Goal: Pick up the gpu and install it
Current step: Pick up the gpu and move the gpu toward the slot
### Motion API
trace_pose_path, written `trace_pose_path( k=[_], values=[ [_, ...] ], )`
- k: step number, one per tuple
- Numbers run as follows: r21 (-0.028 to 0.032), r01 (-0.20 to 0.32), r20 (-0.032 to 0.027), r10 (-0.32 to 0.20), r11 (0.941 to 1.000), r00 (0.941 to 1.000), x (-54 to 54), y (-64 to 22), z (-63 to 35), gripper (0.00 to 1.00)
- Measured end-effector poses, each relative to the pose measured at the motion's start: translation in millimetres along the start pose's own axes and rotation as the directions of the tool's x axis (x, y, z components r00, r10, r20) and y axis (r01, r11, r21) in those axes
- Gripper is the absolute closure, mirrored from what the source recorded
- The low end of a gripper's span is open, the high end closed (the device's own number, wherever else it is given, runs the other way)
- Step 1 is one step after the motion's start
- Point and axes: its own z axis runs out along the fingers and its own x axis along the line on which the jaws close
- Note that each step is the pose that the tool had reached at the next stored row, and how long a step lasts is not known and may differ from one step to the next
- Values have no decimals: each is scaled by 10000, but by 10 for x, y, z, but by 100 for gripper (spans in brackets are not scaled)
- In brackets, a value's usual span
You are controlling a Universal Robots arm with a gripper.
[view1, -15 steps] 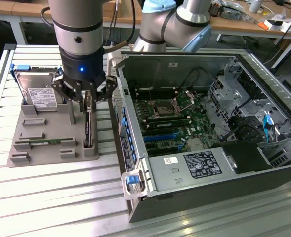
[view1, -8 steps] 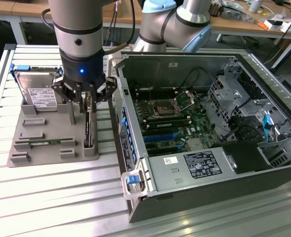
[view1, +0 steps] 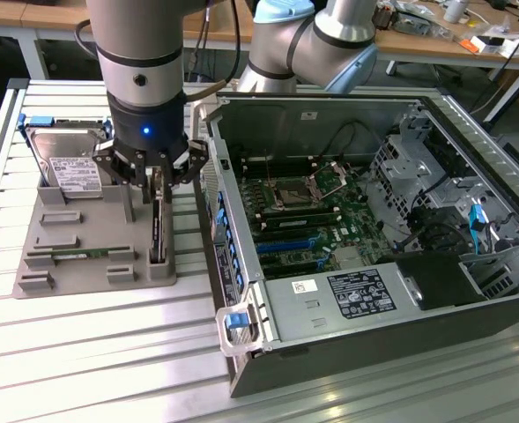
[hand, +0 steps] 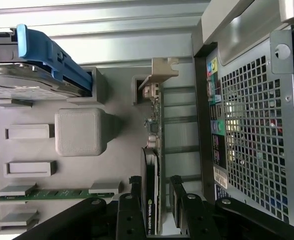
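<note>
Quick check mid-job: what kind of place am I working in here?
Probably a robotics lab or workshop bench set up for PC assembly: an open computer case lies on a slatted aluminium table, a grey fixture beside it holds parts, and cluttered wooden desks stand behind.

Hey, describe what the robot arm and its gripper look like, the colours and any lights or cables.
The arm is built from thick silver-grey cylindrical segments with a black band, and one joint carries a light blue cap. Black cables run beside it. The wrist section is black with a small blue light glowing on it. The gripper is black, made of jointed linkages ending in narrow fingers.
</note>
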Motion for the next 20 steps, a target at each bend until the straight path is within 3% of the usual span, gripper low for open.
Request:
trace_pose_path(
  k=[10, 20],
  values=[
    [-1, 1, 0, -1, 10000, 10000, 1, -9, 55, 64],
    [-1, 0, 1, 0, 10000, 10000, 0, -75, 204, 64]
  ],
)
